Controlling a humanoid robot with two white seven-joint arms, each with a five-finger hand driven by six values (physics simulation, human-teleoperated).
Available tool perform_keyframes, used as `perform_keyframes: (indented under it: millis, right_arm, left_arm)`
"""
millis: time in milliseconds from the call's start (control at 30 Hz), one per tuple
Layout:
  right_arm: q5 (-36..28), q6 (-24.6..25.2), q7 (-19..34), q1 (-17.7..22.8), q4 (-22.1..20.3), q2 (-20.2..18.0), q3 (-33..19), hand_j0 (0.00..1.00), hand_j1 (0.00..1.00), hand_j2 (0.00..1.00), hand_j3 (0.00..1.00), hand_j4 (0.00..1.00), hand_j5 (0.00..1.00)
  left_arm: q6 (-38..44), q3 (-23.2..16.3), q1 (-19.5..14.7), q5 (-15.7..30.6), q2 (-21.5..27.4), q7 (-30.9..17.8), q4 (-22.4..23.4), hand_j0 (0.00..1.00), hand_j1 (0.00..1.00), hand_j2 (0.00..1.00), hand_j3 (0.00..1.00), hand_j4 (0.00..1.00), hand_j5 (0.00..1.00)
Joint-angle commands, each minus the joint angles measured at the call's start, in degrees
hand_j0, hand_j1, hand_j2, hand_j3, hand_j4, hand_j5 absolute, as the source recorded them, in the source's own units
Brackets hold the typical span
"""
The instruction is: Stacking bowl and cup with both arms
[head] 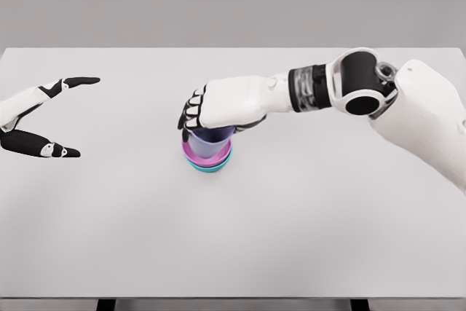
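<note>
A purple cup (209, 138) sits inside a pink bowl (204, 154), which rests in a teal bowl (208, 166) at the middle of the white table (291, 238). My right hand (195, 116) reaches in from the right and covers the cup's top, its fingers curled around the cup. The cup's rim is hidden under the palm. My left hand (69, 116) hovers at the far left, well away from the stack, thumb and fingers spread wide with nothing between them.
The right forearm (320, 89) stretches across the table's right half above the surface. The table's front edge runs along the bottom of the view.
</note>
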Motion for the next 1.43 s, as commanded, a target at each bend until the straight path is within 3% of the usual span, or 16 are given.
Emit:
perform_keyframes:
  millis: [0, 333, 400, 433, 467, 700, 833, 933, 1033, 1133, 1400]
  right_arm:
    - [-0.21, 0.18, 0.01, 0.00, 1.22, 0.58, 0.66, 0.72, 0.72, 0.72, 0.72, 0.72, 0.72]
    - [0.14, 0.18, 0.01, -0.09, 3.94, 1.72, 0.75, 0.73, 0.73, 0.73, 0.73, 0.73, 0.73]
    - [0.23, 0.18, 0.01, -0.09, 3.68, 1.63, 0.93, 0.80, 0.80, 0.80, 0.80, 0.80, 0.80]
    - [0.23, 0.18, 0.01, -0.09, 3.59, 1.63, 0.93, 0.93, 0.93, 0.93, 0.93, 0.93, 0.93]
    - [0.23, 0.18, 0.01, -0.18, 2.98, 1.54, 0.93, 0.99, 0.99, 0.99, 0.99, 0.99, 0.99]
    - [0.23, 0.18, 0.01, -0.61, -0.10, 0.67, 0.05, 1.00, 1.00, 1.00, 1.00, 1.00, 1.00]
    - [0.14, 0.18, 0.01, 0.17, -0.36, -4.96, -7.51, 1.00, 1.00, 1.00, 1.00, 1.00, 1.00]
    - [-0.29, 0.18, 0.01, 0.88, -0.36, -12.34, -12.60, 1.00, 1.00, 1.00, 1.00, 1.00, 1.00]
    - [-0.29, 0.18, 0.01, 9.66, 0.43, -17.26, -25.09, 1.00, 1.00, 1.00, 1.00, 1.00, 1.00]
    - [-0.38, 0.18, 0.01, 13.27, 1.48, -20.87, -26.50, 1.00, 1.00, 1.00, 1.00, 1.00, 1.00]
    - [-0.29, 0.18, 0.01, 15.56, 2.62, -21.84, -26.15, 1.00, 1.00, 1.00, 1.00, 1.00, 1.00]
  left_arm:
    - [0.14, -0.02, 0.00, 0.48, 0.07, 0.02, -0.02, 1.00, 1.00, 1.00, 1.00, 1.00, 1.00]
    - [0.14, 0.07, 0.00, 0.48, 0.07, 0.02, -0.02, 1.00, 1.00, 1.00, 1.00, 1.00, 1.00]
    - [0.14, 0.07, 0.00, 0.48, 0.07, 0.02, -0.02, 1.00, 1.00, 1.00, 1.00, 1.00, 1.00]
    - [0.14, 0.07, 0.00, 0.48, 0.07, 0.02, -0.02, 1.00, 1.00, 1.00, 1.00, 1.00, 1.00]
    - [0.14, 0.07, 0.00, 0.48, 0.07, 0.02, -0.02, 1.00, 1.00, 1.00, 1.00, 1.00, 1.00]
    - [0.14, -0.02, 0.00, 0.48, 0.07, 0.02, -0.02, 1.00, 1.00, 1.00, 1.00, 1.00, 1.00]
    - [0.14, 0.07, 0.00, 0.39, 0.07, 0.02, 0.16, 1.00, 1.00, 1.00, 1.00, 1.00, 1.00]
    - [0.14, 0.77, 0.00, 0.40, -0.02, 0.02, 0.16, 1.00, 1.00, 1.00, 1.00, 1.00, 1.00]
    - [0.14, 0.77, 0.09, 0.39, -0.02, 0.02, 0.16, 1.00, 1.00, 1.00, 1.00, 1.00, 1.00]
    - [0.14, 0.68, 0.26, 0.39, -0.29, 0.02, 0.16, 1.00, 1.00, 1.00, 1.00, 1.00, 1.00]
    - [0.14, 0.77, 0.88, -2.86, -1.43, 0.02, -0.02, 1.00, 1.00, 1.00, 1.00, 1.00, 1.00]
